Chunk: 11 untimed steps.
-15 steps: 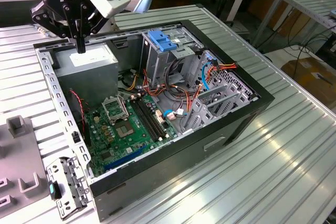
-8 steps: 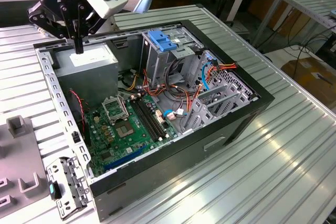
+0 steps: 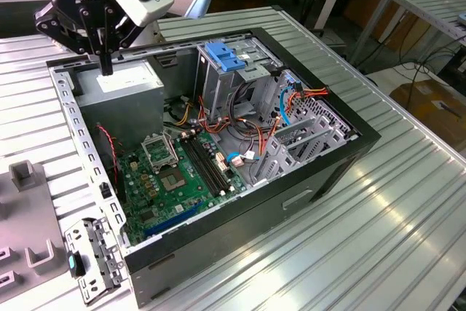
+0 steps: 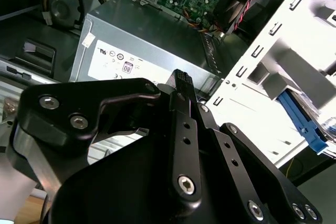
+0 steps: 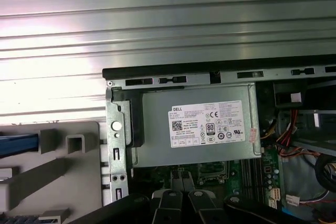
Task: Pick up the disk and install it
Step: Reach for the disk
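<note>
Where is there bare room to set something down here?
The ribbed table is bare on the exterior view's right of the computer case. Inside, cables and the motherboard crowd it; the grey fixture sits at the exterior view's left.

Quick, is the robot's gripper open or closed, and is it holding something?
Gripper: closed, holding nothing, above the grey metal box.

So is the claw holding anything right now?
No, the claw is empty; it hangs just above the big grey box.
</note>
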Available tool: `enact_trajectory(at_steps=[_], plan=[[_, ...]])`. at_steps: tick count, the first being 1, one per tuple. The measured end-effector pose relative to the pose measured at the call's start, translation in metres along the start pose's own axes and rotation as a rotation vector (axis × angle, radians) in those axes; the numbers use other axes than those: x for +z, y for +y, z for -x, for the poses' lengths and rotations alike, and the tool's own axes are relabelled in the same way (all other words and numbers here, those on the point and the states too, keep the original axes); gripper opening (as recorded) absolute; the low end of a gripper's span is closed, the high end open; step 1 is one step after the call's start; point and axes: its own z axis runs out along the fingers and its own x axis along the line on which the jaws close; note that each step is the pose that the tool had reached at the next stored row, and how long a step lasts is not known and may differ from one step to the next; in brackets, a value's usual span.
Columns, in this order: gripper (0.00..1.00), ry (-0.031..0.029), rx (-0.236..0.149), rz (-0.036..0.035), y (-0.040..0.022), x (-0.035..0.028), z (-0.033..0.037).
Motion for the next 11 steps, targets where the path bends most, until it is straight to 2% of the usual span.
enact_trajectory(at_steps=[11], plan=[[0.11, 0.0004, 0.000, 0.0000, -0.0006, 0.0000, -0.0078]])
